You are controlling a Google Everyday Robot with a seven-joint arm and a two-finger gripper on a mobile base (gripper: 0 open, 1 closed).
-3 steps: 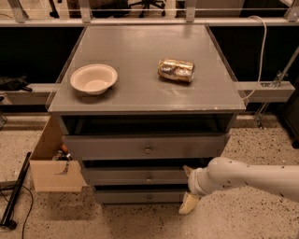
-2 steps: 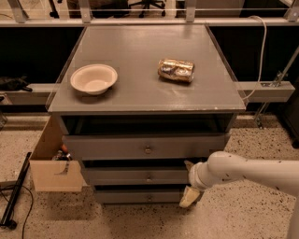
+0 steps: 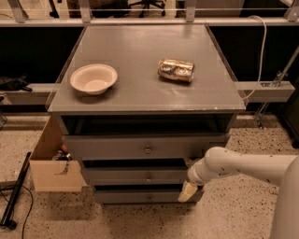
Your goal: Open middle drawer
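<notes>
Middle drawer (image 3: 117, 176) below desk (image 3: 140, 93) top, between top drawer (image 3: 112, 147) and bottom drawer (image 3: 126, 197); knob (image 3: 148, 177) central. Gripper (image 3: 188, 191) at 4 o'clock from knob, by drawer's right end; jaws' state: open. Best approach: shift toward 10 o'clock, centre on knob, pull straight out.

- This looks like a lab or an office test room.
- It has a speckled floor (image 3: 243, 210), a rolling chair (image 3: 154, 3) and a loose cable (image 3: 262, 51).
- A robot's gripper (image 3: 188, 191) hangs low by the front of the grey counter (image 3: 140, 88).
</notes>
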